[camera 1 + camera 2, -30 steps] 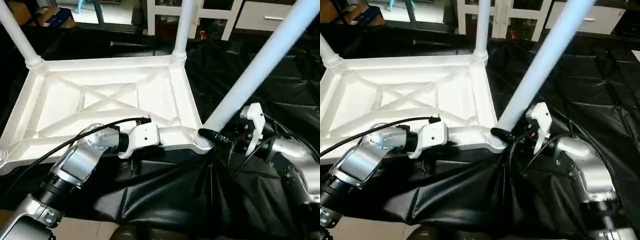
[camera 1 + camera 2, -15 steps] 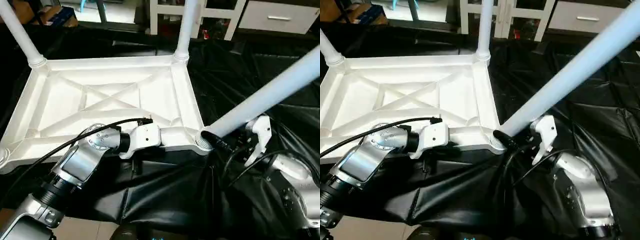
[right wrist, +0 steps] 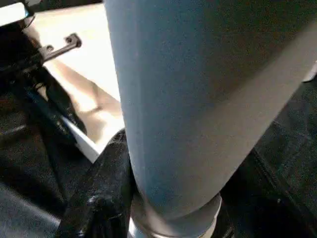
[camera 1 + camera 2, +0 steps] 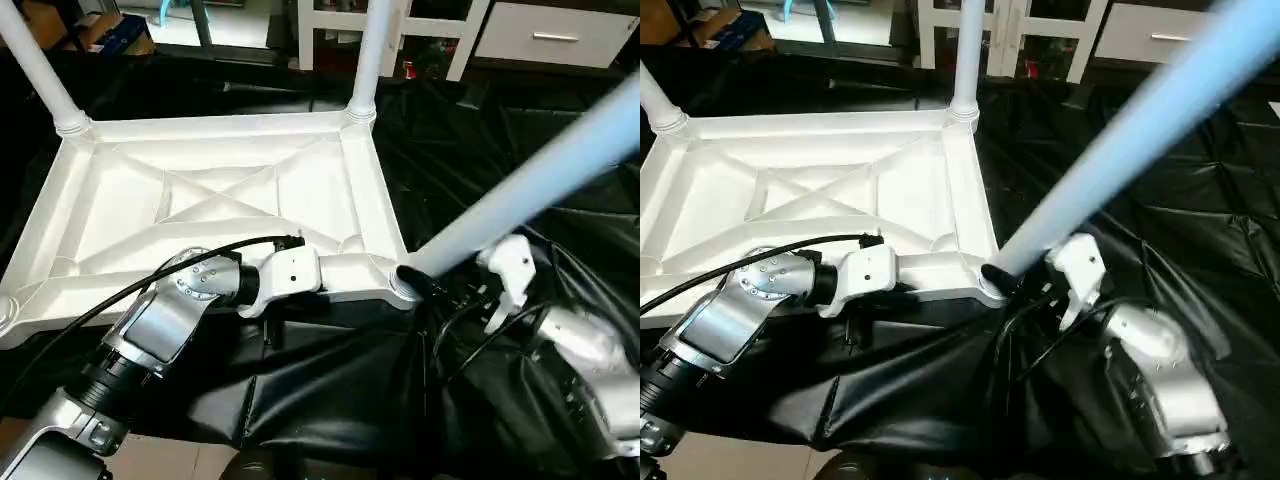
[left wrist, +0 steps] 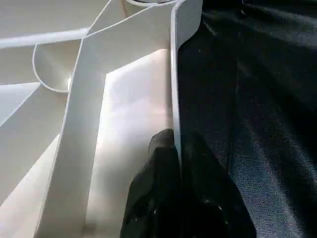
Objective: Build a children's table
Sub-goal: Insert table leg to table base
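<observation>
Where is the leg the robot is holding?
The leg slants up from the table top's near right corner socket, gripped by the right gripper.

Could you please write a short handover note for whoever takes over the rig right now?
Left gripper: jaws shut on the near rim of the table top, which lies underside up on the black sheet.
Right gripper: jaws shut on the base of the leg at the near right corner socket; this leg leans steeply to the right and is not upright.
Done: two legs stand in the far sockets, far left leg and far right leg.
Left: straighten and seat the tilted leg, fit the leg at the near left corner socket, then turn the table over.
</observation>
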Tool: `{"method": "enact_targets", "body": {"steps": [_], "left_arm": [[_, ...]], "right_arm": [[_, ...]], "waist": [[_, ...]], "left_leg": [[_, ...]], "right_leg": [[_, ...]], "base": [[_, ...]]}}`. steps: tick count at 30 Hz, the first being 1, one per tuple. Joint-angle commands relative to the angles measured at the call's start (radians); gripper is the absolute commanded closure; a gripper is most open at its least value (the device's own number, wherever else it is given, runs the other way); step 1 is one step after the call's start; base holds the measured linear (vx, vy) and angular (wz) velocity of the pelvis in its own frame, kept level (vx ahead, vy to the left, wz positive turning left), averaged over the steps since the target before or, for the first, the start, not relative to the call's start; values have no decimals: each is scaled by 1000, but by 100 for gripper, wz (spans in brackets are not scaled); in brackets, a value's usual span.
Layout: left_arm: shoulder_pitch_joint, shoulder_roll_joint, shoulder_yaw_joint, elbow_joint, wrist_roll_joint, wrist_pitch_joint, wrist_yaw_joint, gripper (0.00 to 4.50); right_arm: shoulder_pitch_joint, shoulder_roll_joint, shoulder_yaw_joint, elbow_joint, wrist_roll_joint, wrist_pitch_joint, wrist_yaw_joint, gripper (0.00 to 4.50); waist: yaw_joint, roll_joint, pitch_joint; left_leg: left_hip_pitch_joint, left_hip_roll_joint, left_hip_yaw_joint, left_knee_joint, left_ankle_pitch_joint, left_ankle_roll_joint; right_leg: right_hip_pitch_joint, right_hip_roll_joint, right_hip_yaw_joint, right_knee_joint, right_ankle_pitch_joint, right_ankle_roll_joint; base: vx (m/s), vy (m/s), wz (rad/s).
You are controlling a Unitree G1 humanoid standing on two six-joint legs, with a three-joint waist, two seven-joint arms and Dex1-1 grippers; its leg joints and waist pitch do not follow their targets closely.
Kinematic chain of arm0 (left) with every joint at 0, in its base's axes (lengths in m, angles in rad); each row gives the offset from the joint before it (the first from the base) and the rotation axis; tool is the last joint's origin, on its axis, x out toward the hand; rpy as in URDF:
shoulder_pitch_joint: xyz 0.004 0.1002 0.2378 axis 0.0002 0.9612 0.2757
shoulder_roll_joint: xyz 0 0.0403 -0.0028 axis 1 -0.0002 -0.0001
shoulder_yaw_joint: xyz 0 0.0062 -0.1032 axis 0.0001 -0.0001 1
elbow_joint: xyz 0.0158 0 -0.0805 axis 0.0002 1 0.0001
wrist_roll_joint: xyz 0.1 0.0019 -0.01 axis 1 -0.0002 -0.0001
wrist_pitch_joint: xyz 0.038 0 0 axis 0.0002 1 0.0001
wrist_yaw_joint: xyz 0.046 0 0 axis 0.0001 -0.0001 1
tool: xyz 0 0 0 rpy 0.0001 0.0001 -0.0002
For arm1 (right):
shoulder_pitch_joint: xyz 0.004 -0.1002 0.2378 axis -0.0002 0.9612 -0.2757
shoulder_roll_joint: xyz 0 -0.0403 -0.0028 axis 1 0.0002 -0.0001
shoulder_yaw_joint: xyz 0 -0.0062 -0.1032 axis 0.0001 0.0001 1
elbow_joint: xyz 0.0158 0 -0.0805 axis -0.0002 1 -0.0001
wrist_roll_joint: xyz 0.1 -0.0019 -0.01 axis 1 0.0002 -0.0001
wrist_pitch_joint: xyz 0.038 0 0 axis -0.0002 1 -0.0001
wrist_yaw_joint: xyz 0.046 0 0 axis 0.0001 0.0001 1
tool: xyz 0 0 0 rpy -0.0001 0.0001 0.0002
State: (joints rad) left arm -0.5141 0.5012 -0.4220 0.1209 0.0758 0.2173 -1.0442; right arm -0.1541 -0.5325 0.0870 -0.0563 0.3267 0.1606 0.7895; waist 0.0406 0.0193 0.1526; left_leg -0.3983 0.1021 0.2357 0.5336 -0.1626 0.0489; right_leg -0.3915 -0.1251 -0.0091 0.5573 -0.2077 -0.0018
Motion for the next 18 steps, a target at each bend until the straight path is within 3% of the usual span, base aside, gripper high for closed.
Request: {"method": "enact_targets", "body": {"steps": [1, 3, 4, 10, 18], "left_arm": [[31, 7, -36, 45, 46, 19, 13, 450], [31, 6, -37, 44, 46, 20, 13, 450], [31, 5, -37, 45, 46, 19, 14, 450], [33, 8, -35, 41, 45, 23, 14, 450], [38, 10, -35, 34, 43, 26, 14, 450]], "right_arm": [[54, -39, 130, 116, -74, 143, 105, 255], [40, -52, 147, 126, -80, 153, 134, 255], [30, -59, 155, 134, -84, 158, 150, 255], [-43, -73, 170, 207, -82, 169, 191, 255], [-75, -34, 132, 280, -55, 183, 192, 255]], "waist": [[-5, -1, -30], [-5, -6, -26], [-6, -7, -23], [-5, -7, -25], [-8, -10, -24]], "left_leg": [[54, 129, -71, -94, -423, -65], [56, 130, -68, -93, -429, -56], [52, 130, -72, -93, -449, -56], [54, 134, -78, -95, -464, -67], [54, 133, -84, -99, -525, -95]], "right_leg": [[-12, -38, 34, -59, -149, -139], [-13, -39, 36, -63, -159, -147], [-9, -45, 37, -64, -215, -150], [-10, -46, 39, -69, -275, -149], [-17, -47, 40, -75, -338, -128]], "base": [[0, 0, 0], [0, 0, 0], [0, 0, 0], [0, 0, 0], [0, 0, 0]]}}
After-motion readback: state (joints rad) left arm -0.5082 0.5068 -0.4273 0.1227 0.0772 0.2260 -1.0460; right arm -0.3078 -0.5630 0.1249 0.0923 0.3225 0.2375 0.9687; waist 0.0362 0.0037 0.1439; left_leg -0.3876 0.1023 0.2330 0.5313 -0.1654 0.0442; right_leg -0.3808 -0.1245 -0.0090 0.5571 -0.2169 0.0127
